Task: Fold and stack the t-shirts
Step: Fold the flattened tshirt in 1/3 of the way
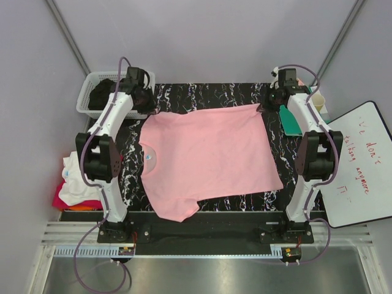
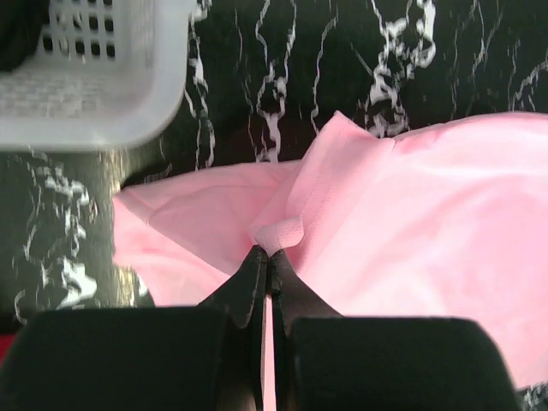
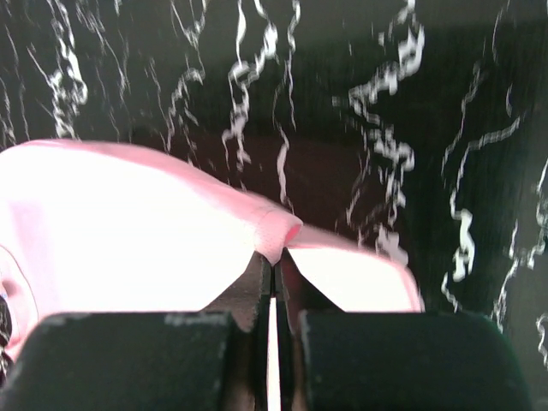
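Observation:
A pink t-shirt [image 1: 205, 159] lies spread on the black marbled table, collar to the left. My left gripper [image 1: 152, 111] is shut on the shirt's far-left sleeve; the left wrist view shows the pinched fold [image 2: 281, 233] at the fingertips [image 2: 267, 257]. My right gripper [image 1: 261, 108] is shut on the shirt's far-right hem corner; the right wrist view shows the pinched edge [image 3: 278, 233] between its tips [image 3: 274, 261]. Both held corners are lifted well off the table.
A white basket [image 1: 98, 92] holding dark cloth stands at the far left, also in the left wrist view [image 2: 86, 77]. A pile of white and red shirts [image 1: 76, 180] lies left of the table. A teal item [image 1: 291, 119] and a whiteboard [image 1: 361, 162] sit right.

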{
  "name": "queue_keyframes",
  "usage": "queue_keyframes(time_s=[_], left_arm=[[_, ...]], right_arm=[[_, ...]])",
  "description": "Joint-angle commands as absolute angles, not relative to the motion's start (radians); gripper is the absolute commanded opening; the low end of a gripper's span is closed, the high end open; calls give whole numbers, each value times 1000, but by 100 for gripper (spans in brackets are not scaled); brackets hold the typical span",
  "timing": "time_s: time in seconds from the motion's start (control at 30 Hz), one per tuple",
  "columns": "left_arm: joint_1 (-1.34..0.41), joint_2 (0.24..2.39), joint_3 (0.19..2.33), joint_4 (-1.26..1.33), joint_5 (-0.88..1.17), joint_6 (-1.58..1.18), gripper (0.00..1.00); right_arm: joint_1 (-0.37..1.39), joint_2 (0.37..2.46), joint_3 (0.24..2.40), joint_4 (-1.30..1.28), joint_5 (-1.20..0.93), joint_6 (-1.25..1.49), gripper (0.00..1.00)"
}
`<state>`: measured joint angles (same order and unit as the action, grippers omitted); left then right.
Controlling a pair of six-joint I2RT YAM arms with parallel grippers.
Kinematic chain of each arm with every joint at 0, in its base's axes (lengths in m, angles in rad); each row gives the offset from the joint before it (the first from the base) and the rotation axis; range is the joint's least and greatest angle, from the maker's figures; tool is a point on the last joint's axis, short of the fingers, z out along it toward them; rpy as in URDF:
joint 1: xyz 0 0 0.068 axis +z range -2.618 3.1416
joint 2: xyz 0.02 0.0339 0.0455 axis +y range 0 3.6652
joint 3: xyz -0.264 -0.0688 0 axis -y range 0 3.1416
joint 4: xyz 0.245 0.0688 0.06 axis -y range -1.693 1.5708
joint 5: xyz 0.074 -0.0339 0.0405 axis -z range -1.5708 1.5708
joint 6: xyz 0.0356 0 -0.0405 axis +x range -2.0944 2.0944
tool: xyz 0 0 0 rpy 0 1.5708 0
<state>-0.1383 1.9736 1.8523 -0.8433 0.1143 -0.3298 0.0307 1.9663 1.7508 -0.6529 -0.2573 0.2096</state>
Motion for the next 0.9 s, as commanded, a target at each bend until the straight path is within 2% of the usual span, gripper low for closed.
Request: queue_keyframes(time_s=[0.0, 0.27, 0.63, 0.7, 0.73, 0.77, 0.8, 0.83, 0.87], left_arm=[[-149, 1824, 1732, -857, 161, -334, 0], [-155, 1737, 1556, -974, 104, -339, 0], [-179, 1732, 1405, -1043, 80, -348, 0], [-190, 1733, 1393, -1054, 72, -350, 0], [-196, 1739, 1384, -1060, 66, -350, 0], [-204, 1744, 1384, -1068, 46, -353, 0], [-206, 1749, 1384, -1087, 38, -354, 2], [-207, 1759, 1385, -1101, 9, -360, 11], [-207, 1763, 1387, -1112, 3, -367, 23]], right_arm=[[29, 1907, 1666, -745, -282, 206, 0], [29, 2005, 1592, -850, -269, 221, 0], [29, 2140, 1715, -919, -123, 233, 1], [29, 2164, 1738, -940, -124, 238, 4], [29, 2186, 1765, -969, -126, 239, 12], [31, 2195, 1779, -985, -127, 232, 15], [29, 2201, 1792, -997, -130, 226, 18], [29, 2206, 1810, -1017, -121, 229, 25], [29, 2203, 1816, -1023, -126, 219, 28]])
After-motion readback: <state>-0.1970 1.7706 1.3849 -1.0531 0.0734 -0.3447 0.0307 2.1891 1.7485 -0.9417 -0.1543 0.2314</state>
